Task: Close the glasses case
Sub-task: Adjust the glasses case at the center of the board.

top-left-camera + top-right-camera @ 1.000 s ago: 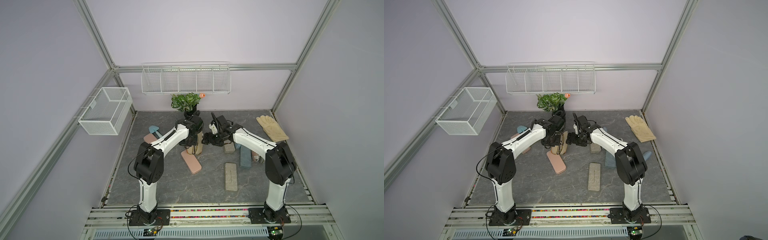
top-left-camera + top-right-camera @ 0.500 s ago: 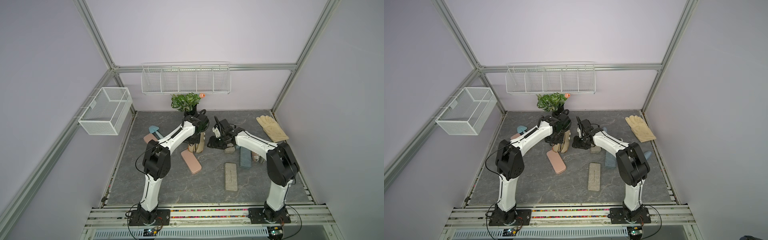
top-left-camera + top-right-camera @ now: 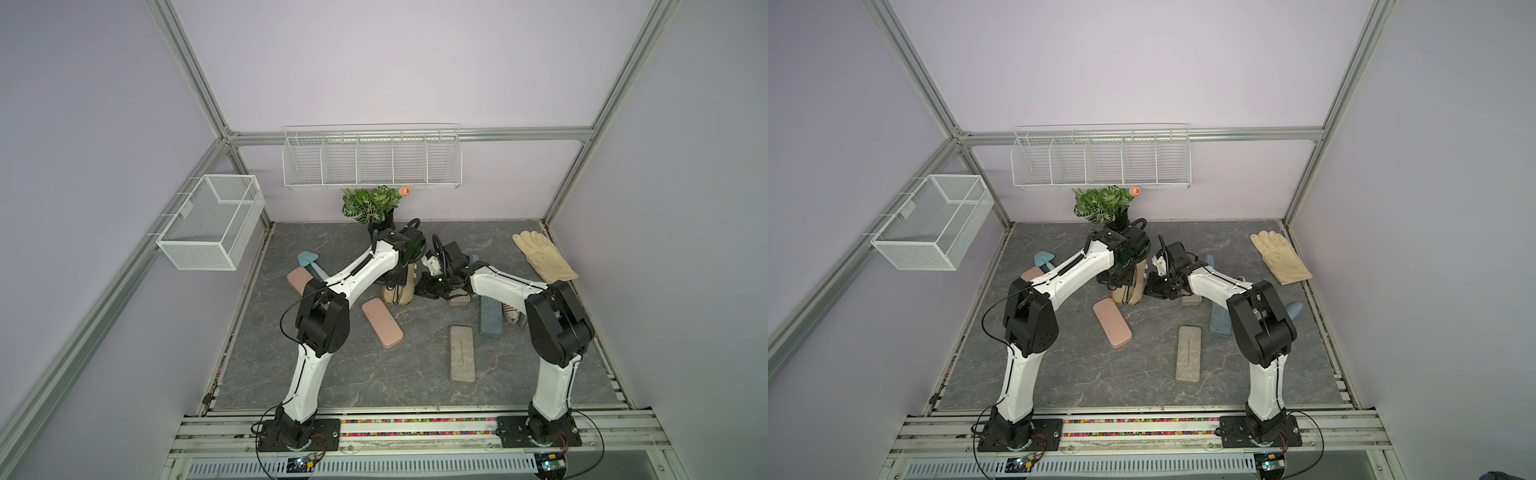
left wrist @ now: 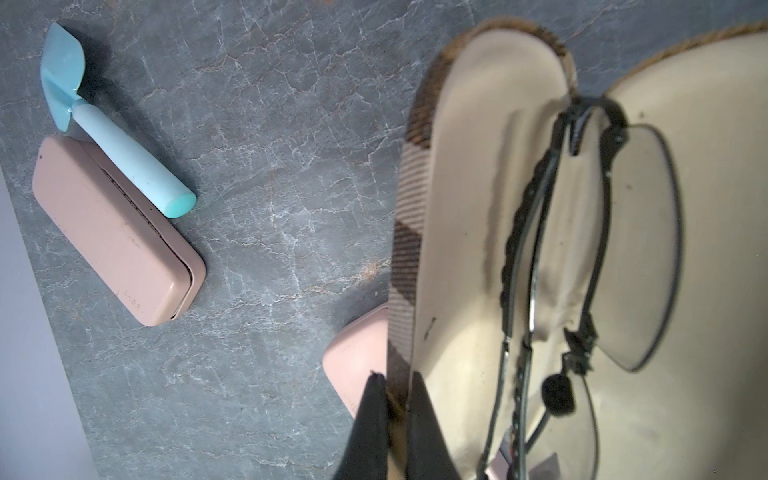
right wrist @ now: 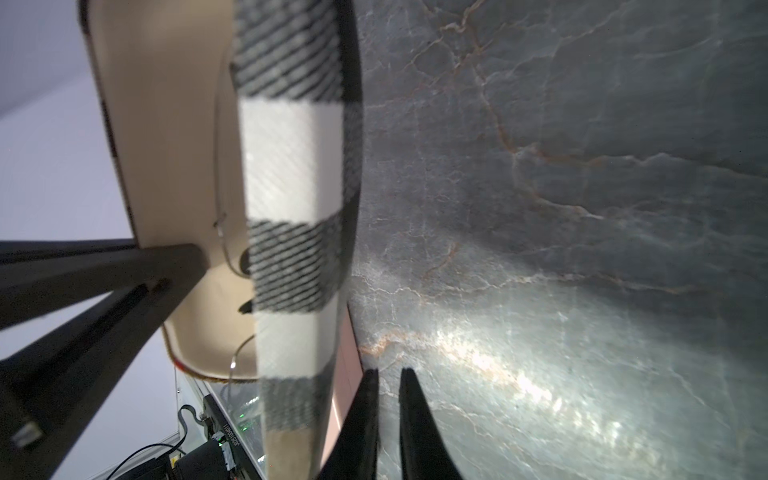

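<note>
Cream-lined glasses case (image 4: 457, 208) stands wide open, glasses (image 4: 602, 249) inside. The left end effector (image 4: 397, 409) pinches its rim. The right end effector (image 5: 388, 415), pressed together and empty, sits beside it. Closing remains.

Honestly nothing here is readable. There's a faint line of print down the grey case (image 3: 461, 352), a tiny embossed mark on the pink case (image 4: 118, 232), and a sticker (image 5: 227, 434) with digits on a black bar (image 5: 212, 409), all too blurry to make out.

Robot lab cell — silver aluminium-extrusion frame (image 3: 519, 134), lilac panel walls (image 3: 395, 62), white wire-mesh basket (image 3: 212, 222) 10 o'clock, white wire rack (image 3: 372, 160) 12.
</note>
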Controlling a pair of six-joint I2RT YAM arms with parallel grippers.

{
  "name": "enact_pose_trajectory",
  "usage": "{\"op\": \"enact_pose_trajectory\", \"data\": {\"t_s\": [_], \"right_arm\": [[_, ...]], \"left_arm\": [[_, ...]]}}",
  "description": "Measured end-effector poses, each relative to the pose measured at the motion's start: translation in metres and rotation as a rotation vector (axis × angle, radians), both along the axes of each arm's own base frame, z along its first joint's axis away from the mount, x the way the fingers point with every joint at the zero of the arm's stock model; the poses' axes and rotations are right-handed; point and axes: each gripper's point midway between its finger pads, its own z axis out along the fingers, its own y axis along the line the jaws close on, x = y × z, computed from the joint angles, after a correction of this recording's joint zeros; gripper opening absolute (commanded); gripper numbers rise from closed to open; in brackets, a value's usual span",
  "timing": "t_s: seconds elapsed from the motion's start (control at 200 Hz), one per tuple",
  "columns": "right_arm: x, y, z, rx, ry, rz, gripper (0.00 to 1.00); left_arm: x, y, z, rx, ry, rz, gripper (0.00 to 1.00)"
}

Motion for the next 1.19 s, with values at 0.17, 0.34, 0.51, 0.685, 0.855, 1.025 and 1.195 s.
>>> {"op": "enact_pose_trajectory", "data": {"t_s": [0.17,0.34,0.51,0.685,0.855,1.025,1.195], "right_arm": [[0.001,0.005,0.005,0.039,0.008,-0.001,0.16],[0.001,0.0,-0.001,0.006,0.02,-0.026,0.19],[0.0,-0.021,-0.018,-0.119,0.04,-0.082,0.2],[-0.005,-0.043,-0.029,-0.196,0.06,-0.121,0.2],[-0.005,-0.056,-0.025,-0.221,0.054,-0.141,0.2],[-0.005,-0.058,-0.021,-0.227,0.041,-0.143,0.21],[-0.006,-0.059,-0.021,-0.233,0.044,-0.14,0.21]], "left_arm": [[0.0,0.0,0.0,0.001,0.0,0.006,0.05],[-0.001,0.0,-0.001,0.003,0.001,0.011,0.05],[-0.001,-0.002,-0.013,0.024,0.013,0.015,0.05],[0.003,-0.005,-0.039,0.057,0.042,0.019,0.05],[0.007,-0.008,-0.053,0.07,0.056,0.019,0.1],[0.013,-0.013,-0.047,0.05,0.031,0.027,0.29],[0.015,-0.014,-0.045,0.048,0.022,0.028,0.37]]}}
